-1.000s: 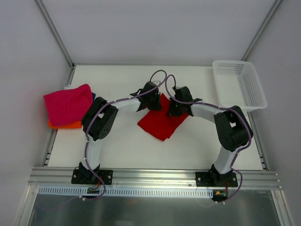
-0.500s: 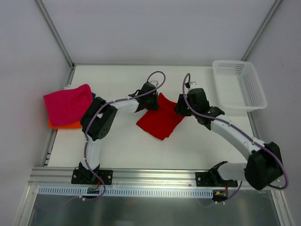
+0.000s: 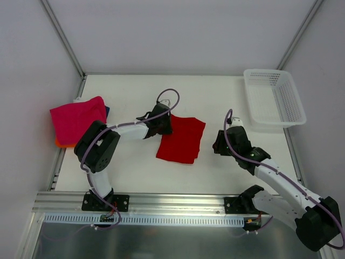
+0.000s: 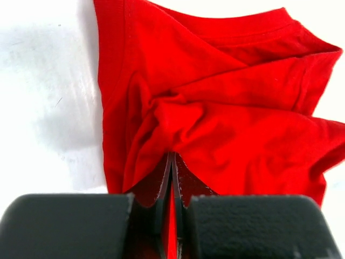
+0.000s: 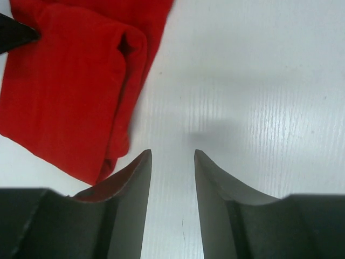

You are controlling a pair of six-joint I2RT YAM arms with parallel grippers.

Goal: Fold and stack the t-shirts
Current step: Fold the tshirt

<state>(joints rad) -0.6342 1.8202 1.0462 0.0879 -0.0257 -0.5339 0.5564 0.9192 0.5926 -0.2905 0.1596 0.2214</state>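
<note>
The bright red t-shirt (image 3: 181,140) lies folded into a rough rectangle at the table's middle. My left gripper (image 3: 162,125) is at its far left corner, shut on a pinch of the red cloth (image 4: 232,102); the fabric bunches and runs between the closed jaws (image 4: 172,157). The right gripper (image 3: 218,143) hovers to the right of the shirt, apart from it, open with only bare table between its fingers (image 5: 172,154). The red shirt's folded edge (image 5: 70,91) shows at the upper left of the right wrist view. A stack of folded t-shirts sits at the table's left edge: magenta-pink (image 3: 78,118) on top, orange (image 3: 71,143) under it, a blue sliver (image 3: 107,111) behind.
A white mesh basket (image 3: 274,97) stands at the far right corner. The white table (image 3: 135,167) is bounded by a metal rail along its near edge, where both arm bases are bolted, and by grey walls on the other three sides.
The right gripper has opened, let go of the red shirt and drawn back to the right and nearer. The left gripper, still shut on the cloth, shifted slightly left; the shirt now lies flatter.
</note>
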